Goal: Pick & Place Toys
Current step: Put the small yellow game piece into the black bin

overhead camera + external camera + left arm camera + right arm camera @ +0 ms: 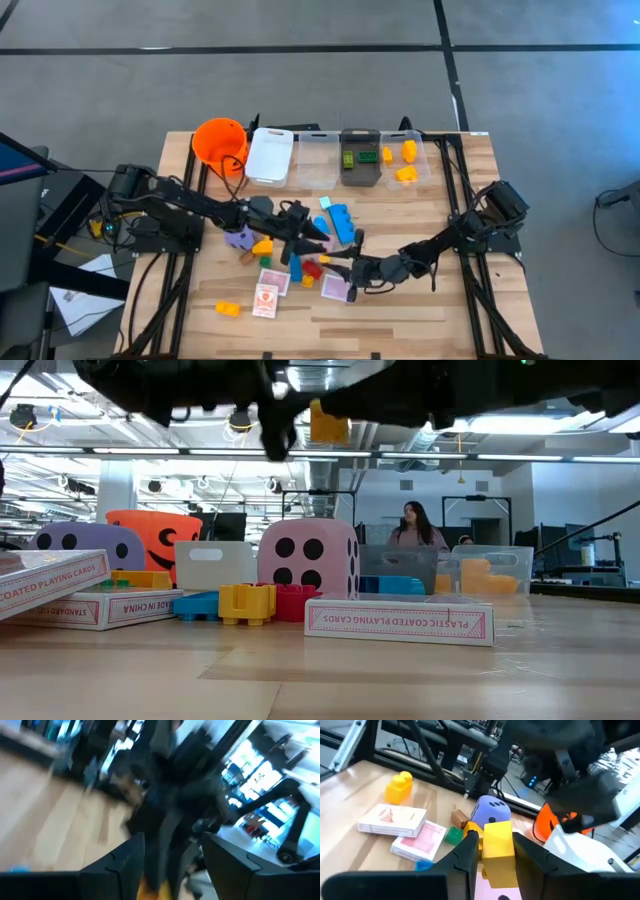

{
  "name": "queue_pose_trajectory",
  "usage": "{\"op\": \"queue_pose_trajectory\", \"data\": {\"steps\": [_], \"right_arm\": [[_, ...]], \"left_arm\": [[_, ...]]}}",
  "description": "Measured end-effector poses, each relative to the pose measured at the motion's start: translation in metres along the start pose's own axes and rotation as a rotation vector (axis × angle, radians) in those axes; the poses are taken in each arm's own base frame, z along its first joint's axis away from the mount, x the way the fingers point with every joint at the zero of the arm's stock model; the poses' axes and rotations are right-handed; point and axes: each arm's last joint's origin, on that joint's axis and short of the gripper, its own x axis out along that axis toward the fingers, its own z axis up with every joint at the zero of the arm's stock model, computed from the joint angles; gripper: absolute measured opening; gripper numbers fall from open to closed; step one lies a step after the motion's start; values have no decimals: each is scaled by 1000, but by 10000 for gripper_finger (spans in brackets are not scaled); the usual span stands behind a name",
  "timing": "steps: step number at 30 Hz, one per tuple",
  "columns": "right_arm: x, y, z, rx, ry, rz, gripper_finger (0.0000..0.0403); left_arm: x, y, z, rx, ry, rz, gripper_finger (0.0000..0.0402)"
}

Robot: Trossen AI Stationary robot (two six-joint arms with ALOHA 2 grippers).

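The right gripper (492, 847) clamps a yellow brick (497, 845) between its fingers, lifted above the table (420, 300) near the middle, with the brick's long axis running along the fingers. Below it lie a purple die (491, 812), card packs (392, 819), a green brick (453, 835) and another yellow brick (399, 787). The left gripper (318, 230) hovers just beside it, over the blue bricks (342, 222), fingers apart and holding nothing.
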Motion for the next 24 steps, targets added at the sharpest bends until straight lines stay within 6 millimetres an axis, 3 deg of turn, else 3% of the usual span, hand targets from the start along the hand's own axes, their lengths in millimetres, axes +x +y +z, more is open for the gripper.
{"op": "queue_pose_trajectory", "data": {"steps": [6,15,19,24], "right_arm": [[3,-5,-2,10,27,-30,90],[3,-22,-2,73,107,-341,90],[6,-47,-1,168,159,-374,90],[5,-97,-10,239,320,-448,90]], "left_arm": [[-18,-16,17,81,12,10,223],[-56,-25,36,287,5,307,235],[-70,-27,41,369,-25,439,228],[-84,-26,37,421,-37,508,221]]}}
